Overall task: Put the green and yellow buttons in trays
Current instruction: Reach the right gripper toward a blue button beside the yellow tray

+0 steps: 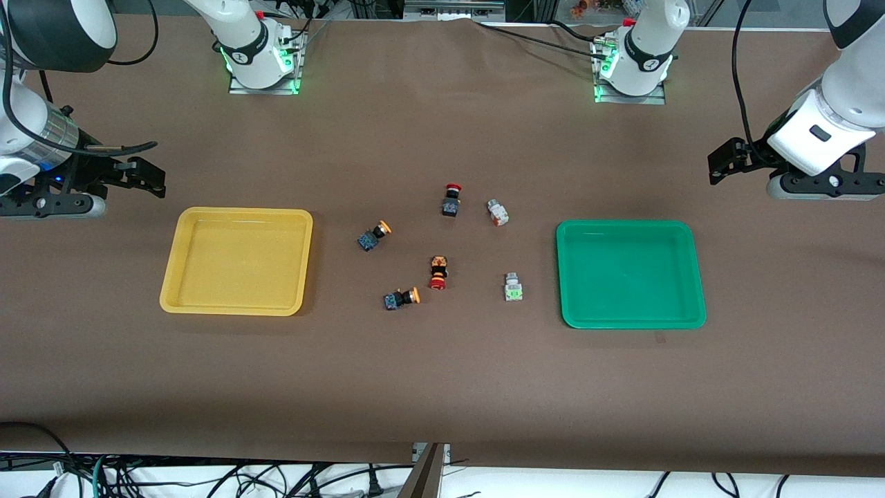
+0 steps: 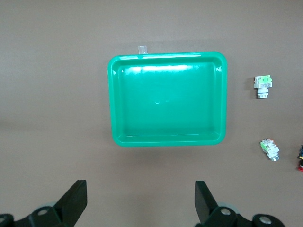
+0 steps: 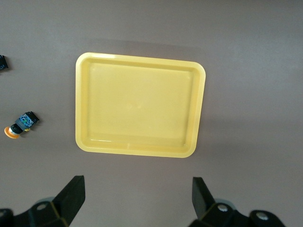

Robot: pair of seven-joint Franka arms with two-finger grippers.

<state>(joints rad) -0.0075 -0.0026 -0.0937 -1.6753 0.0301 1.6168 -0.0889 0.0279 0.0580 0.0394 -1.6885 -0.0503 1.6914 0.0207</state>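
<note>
Two dark buttons with orange-yellow caps point(image 1: 374, 236) point(image 1: 402, 298) lie on the table beside the empty yellow tray point(image 1: 235, 310). A pale button with an orange-red face point(image 1: 498, 211) and one with a green face point(image 1: 513, 287) lie beside the empty green tray point(image 1: 632, 323). My left gripper point(image 2: 140, 198) is open and empty, over bare table at the left arm's end, beside the green tray point(image 2: 168, 141). My right gripper point(image 3: 137, 196) is open and empty, over bare table at the right arm's end, beside the yellow tray point(image 3: 137, 151).
Two dark buttons with red caps point(image 1: 451, 200) point(image 1: 438, 272) lie among the others in the middle of the table. Both arm bases stand along the table edge farthest from the front camera. Brown cloth covers the table.
</note>
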